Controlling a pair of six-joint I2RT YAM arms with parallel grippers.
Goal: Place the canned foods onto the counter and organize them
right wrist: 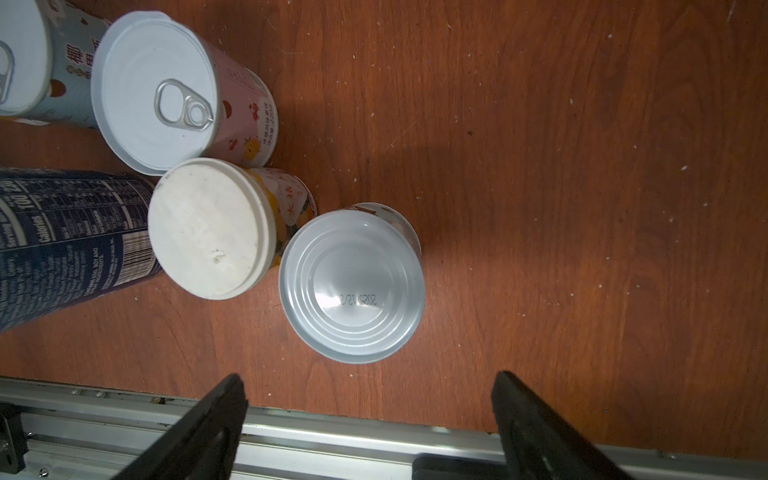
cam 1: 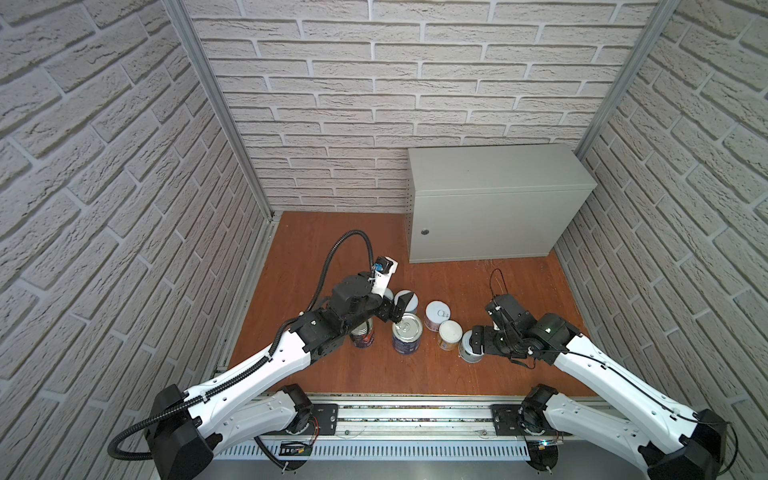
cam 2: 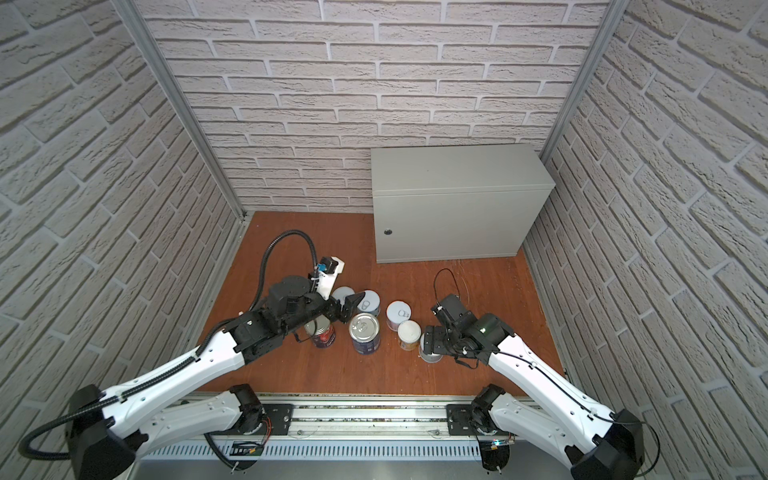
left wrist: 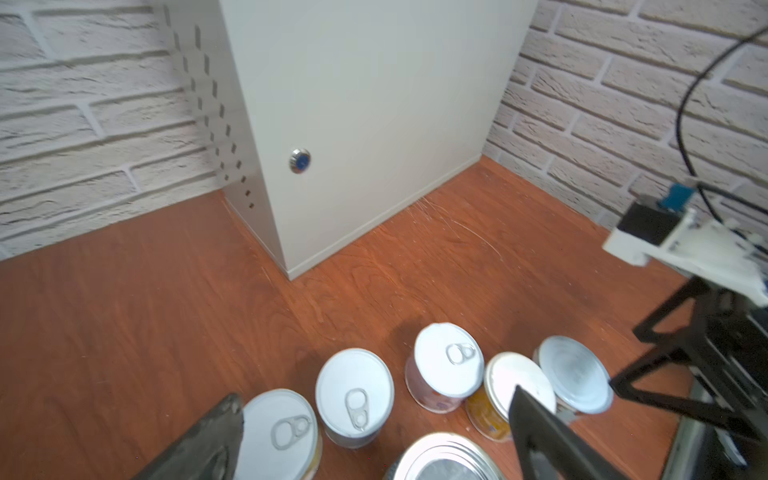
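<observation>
Several canned foods stand bunched on the wooden floor in both top views: a dark-blue tin [cam 1: 407, 338] with a silver top, a second dark tin [cam 1: 362, 332] half under my left arm, a pink tin [cam 1: 437, 315], a yellow tin [cam 1: 449, 334] and a grey tin [cam 1: 468, 352]. My left gripper [cam 1: 397, 313] hangs open just above the white lids [left wrist: 354, 390], holding nothing. My right gripper [right wrist: 369, 376] is open too. The grey tin [right wrist: 351, 286], its ribbed silver end up, sits just beyond its fingertips. The counter [cam 1: 498, 199] stands at the back right with a bare top.
Brick-patterned walls close in the left, back and right sides. A metal rail [cam 1: 415, 415] runs along the front edge of the floor. The counter's door has a round lock [left wrist: 299, 160]. Open wooden floor [cam 1: 340, 241] lies between the tins and the counter.
</observation>
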